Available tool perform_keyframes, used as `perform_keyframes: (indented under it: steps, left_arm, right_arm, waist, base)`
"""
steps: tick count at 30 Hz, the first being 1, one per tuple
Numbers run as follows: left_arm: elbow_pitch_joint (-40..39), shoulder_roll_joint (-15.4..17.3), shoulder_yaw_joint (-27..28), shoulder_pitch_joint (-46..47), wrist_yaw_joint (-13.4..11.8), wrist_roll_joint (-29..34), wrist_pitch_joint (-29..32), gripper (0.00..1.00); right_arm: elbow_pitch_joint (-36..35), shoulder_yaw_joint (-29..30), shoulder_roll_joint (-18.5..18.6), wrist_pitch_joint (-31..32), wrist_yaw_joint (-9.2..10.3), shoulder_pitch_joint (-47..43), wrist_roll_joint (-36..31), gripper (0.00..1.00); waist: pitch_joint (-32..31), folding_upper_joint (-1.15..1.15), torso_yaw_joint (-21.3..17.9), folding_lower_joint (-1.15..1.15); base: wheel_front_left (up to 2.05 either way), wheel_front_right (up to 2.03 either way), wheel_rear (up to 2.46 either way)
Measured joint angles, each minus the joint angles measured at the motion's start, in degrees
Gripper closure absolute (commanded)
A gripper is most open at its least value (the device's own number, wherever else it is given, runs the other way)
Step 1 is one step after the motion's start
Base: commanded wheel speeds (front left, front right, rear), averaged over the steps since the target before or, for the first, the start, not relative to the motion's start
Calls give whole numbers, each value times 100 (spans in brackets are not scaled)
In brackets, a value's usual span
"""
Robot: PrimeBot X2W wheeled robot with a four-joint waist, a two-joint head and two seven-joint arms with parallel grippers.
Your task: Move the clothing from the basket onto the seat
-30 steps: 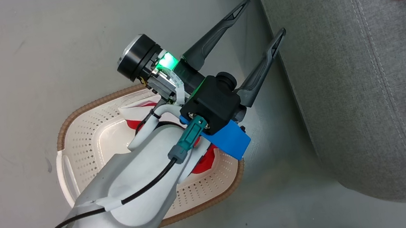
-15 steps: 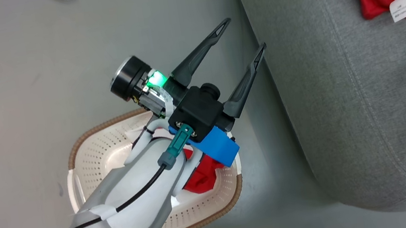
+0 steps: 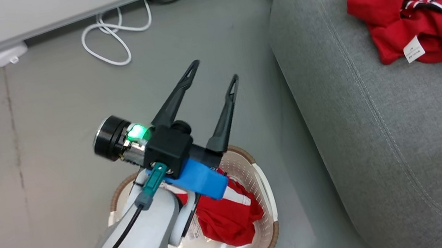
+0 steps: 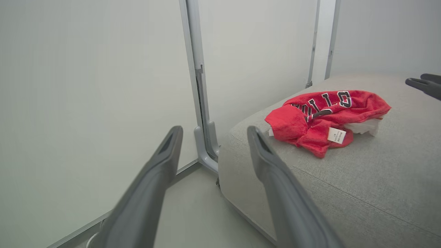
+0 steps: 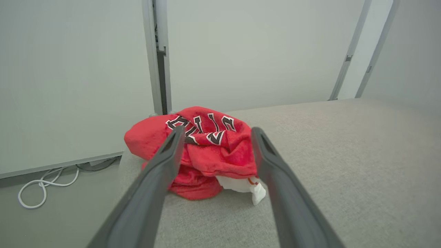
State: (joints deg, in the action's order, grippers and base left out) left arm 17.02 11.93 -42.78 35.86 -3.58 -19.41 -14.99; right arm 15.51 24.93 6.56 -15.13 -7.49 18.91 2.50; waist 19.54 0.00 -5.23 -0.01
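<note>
A crumpled red garment (image 3: 228, 222) with white trim lies bunched against the right side of the basket (image 3: 270, 205), a cream perforated tub with a brown woven rim that stands on the floor just beside the seat (image 3: 383, 138). The lettered garment (image 3: 415, 9), also red, with black-and-white block letters and a small white tag, lies heaped on the seat's far corner, so by the look of it half the job is done. The left gripper (image 3: 214, 71) hangs above the basket with its two dark fingers spread and nothing between them, pointing away toward the wall and not down at the cloth. The right gripper (image 5: 217, 132) is over the seat, fingers likewise apart and empty, aimed at the lettered garment without touching it. The step in hand looks like fetching the piece from the basket. To do it well, the left wrist would need to tip downward, the fingers close on a high fold near the middle of the bundle and stay off the perforated wall, then lift straight up until the cloth hangs free of the rim, since the light basket could tip or drag. The seat is a broad, light-grey upholstered cushion with stitched seams. The floor (image 3: 50, 137) is smooth and grey; a white cable (image 3: 113, 43) coils on it below a pale wall panel (image 3: 52, 9).
</note>
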Motion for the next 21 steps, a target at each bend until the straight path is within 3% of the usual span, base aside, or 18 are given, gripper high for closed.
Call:
perform_keyframes:
  steps: [9,21]
  left_arm:
    - [-62,38,757,-793,-67,-5,-1,0]
    - [-89,-14,1844,-1624,-35,183,-1,0]
  right_arm:
    - [-856,-914,-175,-1,0,-427,-34,0]
    - [-1285,-1970,-309,-1,0,-752,-60,0]
  waist:
    - [-509,0,460,0]
    - [-1100,0,1099,0]
  base:
    - [0,0,0]
    - [0,0,0]
